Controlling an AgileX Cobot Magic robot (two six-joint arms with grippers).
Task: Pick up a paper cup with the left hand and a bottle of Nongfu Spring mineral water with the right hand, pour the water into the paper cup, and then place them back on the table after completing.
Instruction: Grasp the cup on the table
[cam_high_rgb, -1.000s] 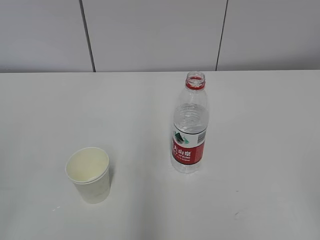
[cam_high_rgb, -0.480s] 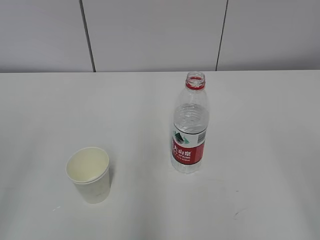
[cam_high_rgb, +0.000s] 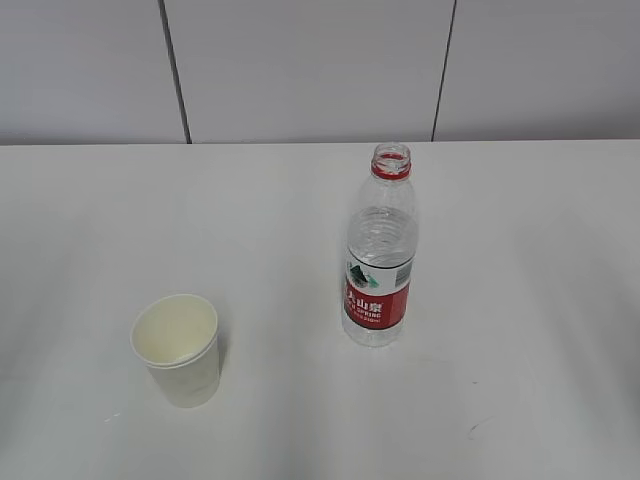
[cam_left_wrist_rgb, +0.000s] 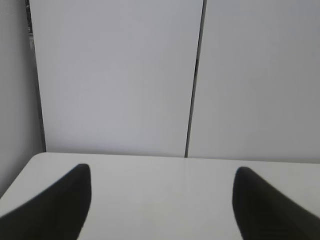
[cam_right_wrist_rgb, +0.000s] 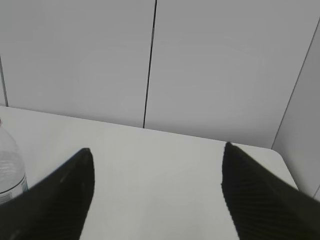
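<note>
A white paper cup (cam_high_rgb: 178, 349) stands upright and empty on the white table (cam_high_rgb: 270, 220), front left. A clear uncapped bottle (cam_high_rgb: 380, 250) with a red label and red neck ring stands upright right of centre, with clear water (cam_high_rgb: 381, 232) up to its shoulder. Neither arm shows in the exterior view. In the left wrist view my left gripper (cam_left_wrist_rgb: 162, 172) is open and empty over bare table, and the cup is out of that view. In the right wrist view my right gripper (cam_right_wrist_rgb: 157, 152) is open and empty; the bottle (cam_right_wrist_rgb: 10, 170) shows at the left edge, beyond the left finger.
A grey panelled wall (cam_high_rgb: 320, 70) with dark vertical seams runs behind the table's far edge. The table's left far corner shows in the left wrist view (cam_left_wrist_rgb: 37, 157). Its right far corner shows in the right wrist view (cam_right_wrist_rgb: 275, 152).
</note>
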